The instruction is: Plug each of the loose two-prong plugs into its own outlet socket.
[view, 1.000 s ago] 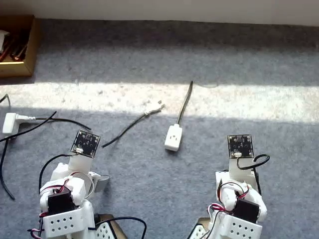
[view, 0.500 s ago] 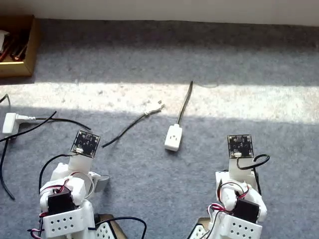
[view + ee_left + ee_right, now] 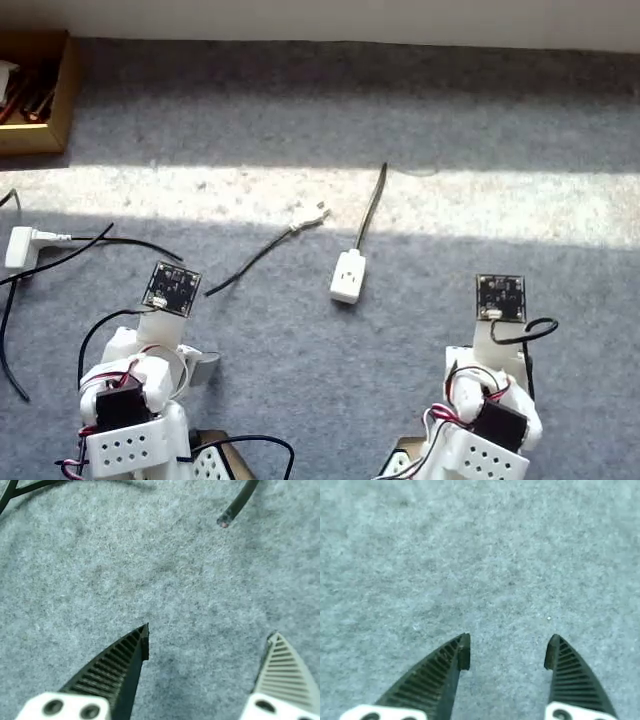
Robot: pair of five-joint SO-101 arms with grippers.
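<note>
A white outlet socket (image 3: 348,277) lies on the grey carpet in the middle, its black cord (image 3: 372,205) running away from the arms. Just left of it lies a small white two-prong plug (image 3: 308,218), apart from the socket, trailing a thin black cord (image 3: 245,262) toward the left arm (image 3: 150,350). That cord's cut end (image 3: 224,521) lies ahead of my left gripper (image 3: 209,635), which is open over bare carpet. My right gripper (image 3: 508,642) is also open with nothing between its fingers. The right arm (image 3: 490,380) stands right of the socket.
A second white plug-like block (image 3: 20,246) with black cables (image 3: 95,245) lies at the far left. A wooden box (image 3: 40,95) sits at the back left corner. A band of sunlight crosses the carpet (image 3: 520,200).
The right arm has shifted slightly to the right and nearer. The left arm, the plug and the socket have not moved.
</note>
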